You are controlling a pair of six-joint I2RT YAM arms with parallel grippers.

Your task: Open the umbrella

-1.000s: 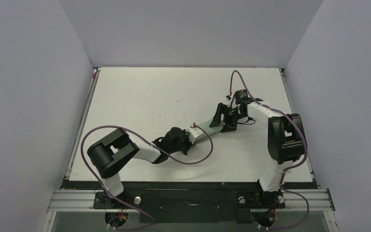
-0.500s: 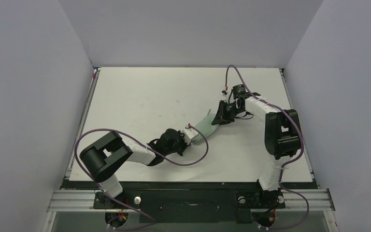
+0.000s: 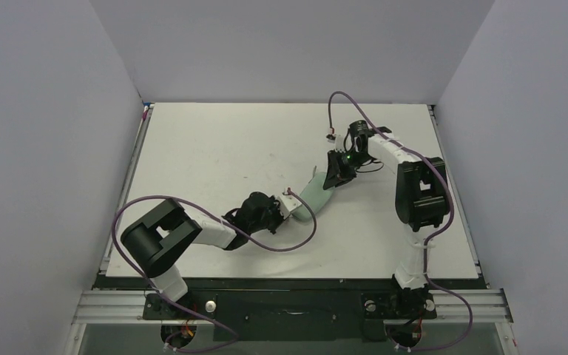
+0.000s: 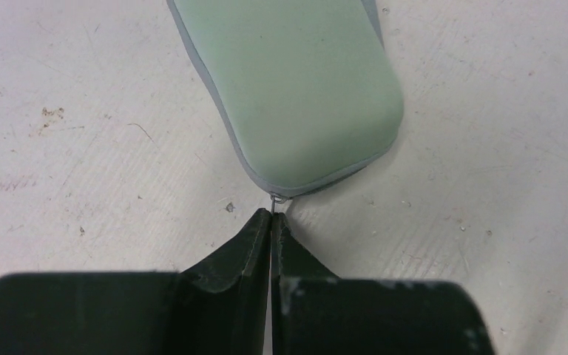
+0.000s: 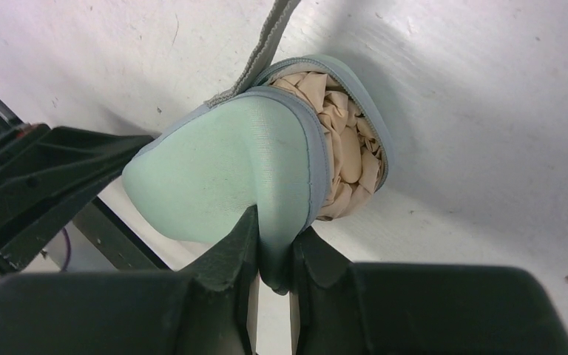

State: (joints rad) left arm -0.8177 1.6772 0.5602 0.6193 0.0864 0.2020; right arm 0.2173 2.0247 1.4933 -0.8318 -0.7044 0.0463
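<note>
**Sleeve dragged steeper, arms shifted**

The right gripper (image 3: pixel 334 171) has travelled toward the far side of the table (image 3: pixel 214 140) and a little left, taking its end of the pale green sleeve (image 3: pixel 312 194) along. A second ago the sleeve lay on a shallow diagonal; now it runs steeper and bows along its length. The right arm (image 3: pixel 414 196) has swung in toward the middle. The left gripper (image 3: pixel 287 208) has backed off slightly leftward.
</note>
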